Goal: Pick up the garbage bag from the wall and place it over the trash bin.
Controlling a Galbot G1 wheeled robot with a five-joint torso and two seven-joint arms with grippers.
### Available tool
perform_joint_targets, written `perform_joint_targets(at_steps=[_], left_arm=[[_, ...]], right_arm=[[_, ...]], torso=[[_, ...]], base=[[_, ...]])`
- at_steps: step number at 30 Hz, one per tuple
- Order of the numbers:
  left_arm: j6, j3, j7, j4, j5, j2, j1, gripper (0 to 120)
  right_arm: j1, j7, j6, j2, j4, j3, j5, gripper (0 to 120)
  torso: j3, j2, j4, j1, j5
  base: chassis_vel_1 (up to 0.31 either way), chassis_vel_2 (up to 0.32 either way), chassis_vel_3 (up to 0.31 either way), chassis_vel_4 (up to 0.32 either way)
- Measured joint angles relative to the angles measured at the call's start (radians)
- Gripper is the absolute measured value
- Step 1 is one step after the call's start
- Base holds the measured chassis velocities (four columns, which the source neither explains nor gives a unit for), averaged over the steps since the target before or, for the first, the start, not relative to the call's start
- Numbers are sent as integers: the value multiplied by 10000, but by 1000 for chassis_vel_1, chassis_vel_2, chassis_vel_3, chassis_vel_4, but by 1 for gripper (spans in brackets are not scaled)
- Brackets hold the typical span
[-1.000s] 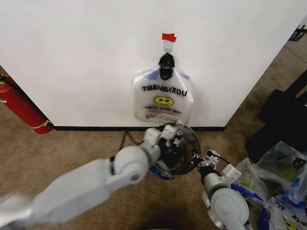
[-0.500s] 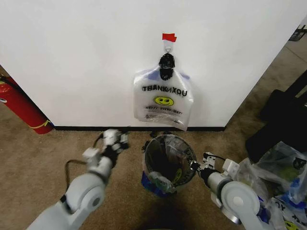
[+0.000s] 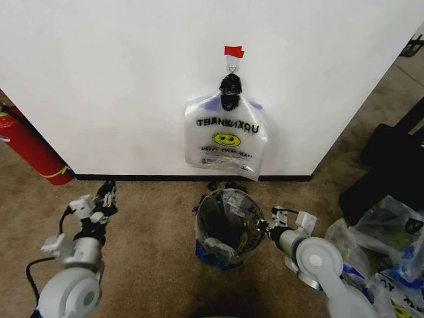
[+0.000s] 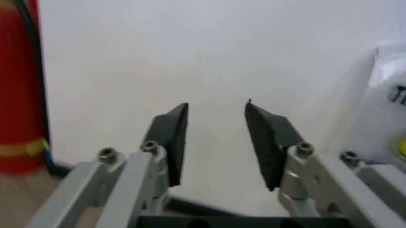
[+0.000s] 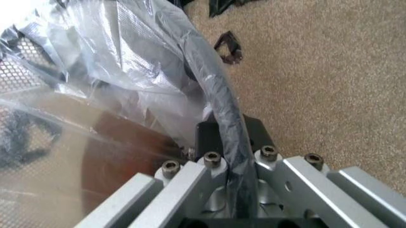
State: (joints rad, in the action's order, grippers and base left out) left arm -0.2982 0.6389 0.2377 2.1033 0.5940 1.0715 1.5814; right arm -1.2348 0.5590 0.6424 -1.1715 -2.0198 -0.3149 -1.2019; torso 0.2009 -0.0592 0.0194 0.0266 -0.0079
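Bag: thin see-through white plastic garbage bag (image 3: 226, 138) with black lettering and a yellow smiley hangs flat on the plain white wall (image 3: 119, 86) from a small metal hook (image 3: 231, 63) under red tape, directly above the round black wire-mesh trash bin (image 3: 228, 225). Likely light, limp, slippery; bunched handles at the hook look the best hold. Left gripper (image 4: 216, 137), jaws partly open and empty, faces the wall left of the bag. Right gripper (image 5: 228, 142), jaws clamped on the bin's film-covered rim. Handle loop detail is unclear.
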Motion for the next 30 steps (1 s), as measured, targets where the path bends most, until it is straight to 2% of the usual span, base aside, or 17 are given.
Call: perform_joint_targets(at_steps=[2,3,5,11,15,18,23,25,30], left_arm=[[-630,91,-174,-315,-1035,-23,78,52],[-630,91,-174,-315,-1035,-23,78,52],[-960,85,-359,-458,-1450,-105,275,62],[-1121,-26,-649,-496,-1572,-70,515,81],[-1043,-42,-706,-454,-1592,16,557,97],[-961,-31,-700,-414,-1542,60,557,99],[-793,-35,-668,-319,-1494,214,573,100],[-780,-46,-666,-306,-1494,238,582,100],[-706,-191,-649,-210,-1558,439,677,100]], right_arm=[[-47,-36,13,-8,10,7,89,0],[-47,-36,13,-8,10,7,89,0],[-124,-82,29,-35,11,9,205,0],[-277,-192,57,-111,-13,-13,388,0],[-374,-247,92,-128,-106,-81,451,8],[-401,-292,101,-128,-156,-139,467,14],[-492,-387,136,-178,-231,-200,640,34],[-501,-392,139,-192,-232,-202,675,36],[-682,-607,145,-221,-220,-238,989,60]], torso=[[0,0,1,0,-2],[0,0,1,0,-2],[0,0,1,0,-2],[0,0,-1,0,-1],[0,0,-1,0,0],[0,-1,0,0,-2],[0,-1,-1,0,0],[1,-1,-1,0,1],[1,-1,-1,0,1]], base=[[0,0,0,0],[0,0,0,0],[0,0,0,0],[0,0,0,0],[0,0,0,0],[0,0,0,0],[0,0,0,0],[0,0,0,0],[0,0,0,0]])
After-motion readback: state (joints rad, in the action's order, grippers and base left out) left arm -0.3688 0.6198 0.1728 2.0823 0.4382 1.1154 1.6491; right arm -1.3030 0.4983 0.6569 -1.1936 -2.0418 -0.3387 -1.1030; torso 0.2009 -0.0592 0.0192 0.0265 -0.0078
